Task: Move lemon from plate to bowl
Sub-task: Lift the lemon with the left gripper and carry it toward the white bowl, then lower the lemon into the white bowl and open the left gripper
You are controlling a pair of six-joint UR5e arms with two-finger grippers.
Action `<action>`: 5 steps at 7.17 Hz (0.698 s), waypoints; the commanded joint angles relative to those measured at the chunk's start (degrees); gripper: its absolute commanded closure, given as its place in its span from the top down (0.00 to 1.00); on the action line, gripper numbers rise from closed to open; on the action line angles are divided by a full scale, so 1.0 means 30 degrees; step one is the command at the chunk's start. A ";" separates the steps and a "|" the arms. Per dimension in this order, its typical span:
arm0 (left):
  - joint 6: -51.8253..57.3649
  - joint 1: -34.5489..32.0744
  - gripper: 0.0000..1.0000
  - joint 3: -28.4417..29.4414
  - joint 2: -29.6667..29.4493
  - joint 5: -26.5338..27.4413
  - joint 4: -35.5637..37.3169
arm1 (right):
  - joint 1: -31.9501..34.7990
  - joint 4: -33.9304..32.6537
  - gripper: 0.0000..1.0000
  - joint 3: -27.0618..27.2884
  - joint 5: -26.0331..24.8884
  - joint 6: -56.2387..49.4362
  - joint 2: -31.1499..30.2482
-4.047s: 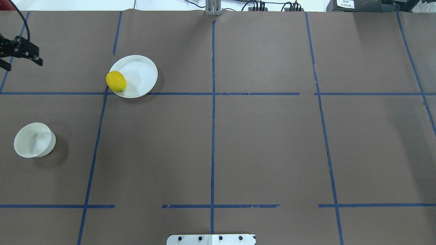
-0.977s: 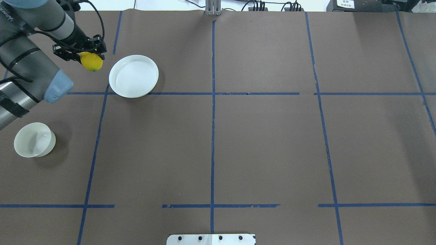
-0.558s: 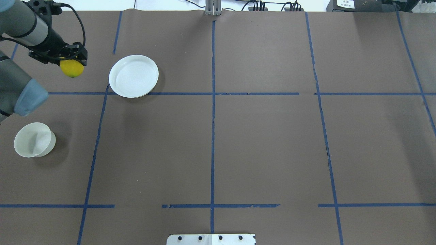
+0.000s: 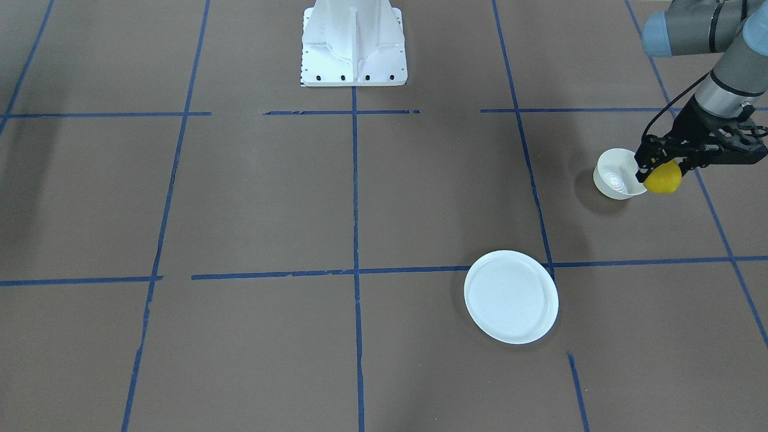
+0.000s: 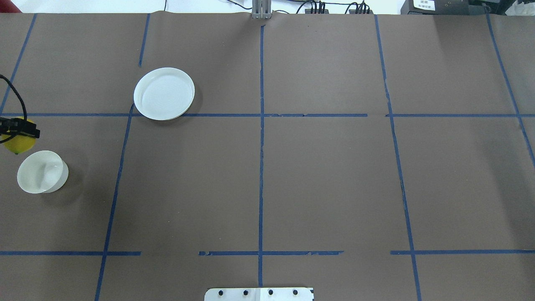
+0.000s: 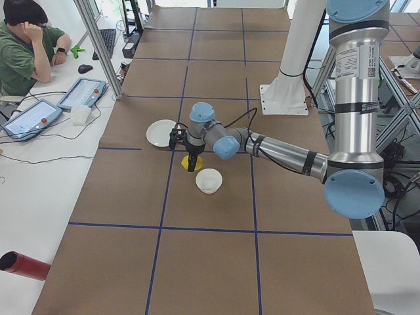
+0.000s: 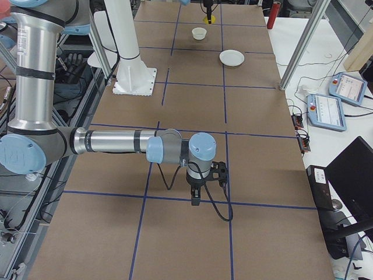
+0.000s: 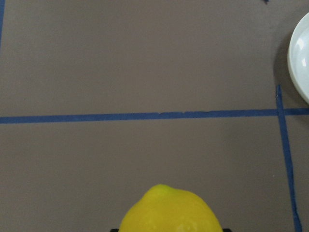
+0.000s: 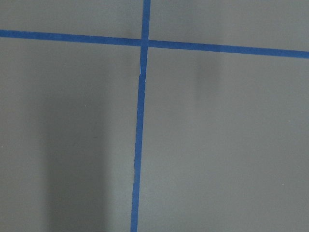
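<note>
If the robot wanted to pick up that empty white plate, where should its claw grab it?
Probably the raised rim of the plate, from straight above, with one finger inside and one outside. It lies flat, looks too wide to span, and only the rim stands up.

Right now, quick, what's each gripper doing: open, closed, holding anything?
Left gripper: closed on the lemon, beside the bowl, not in it.
Right gripper: cannot tell if open or closed; only the right side view shows it. Holding nothing.
</note>
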 commanded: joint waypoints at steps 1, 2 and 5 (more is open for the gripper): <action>-0.2081 0.1531 0.48 0.0491 0.1176 0.0841 -0.2145 | 0.0000 0.0000 1.00 0.0010 0.0000 0.0000 0.0000; -0.2267 0.2036 0.48 0.0610 0.1176 0.1110 -0.2438 | 0.0000 0.0000 1.00 0.0010 0.0000 0.0000 0.0000; -0.2298 0.2508 0.49 0.1429 0.1176 0.0938 -0.2441 | 0.0000 0.0000 1.00 0.0010 0.0000 0.0000 0.0000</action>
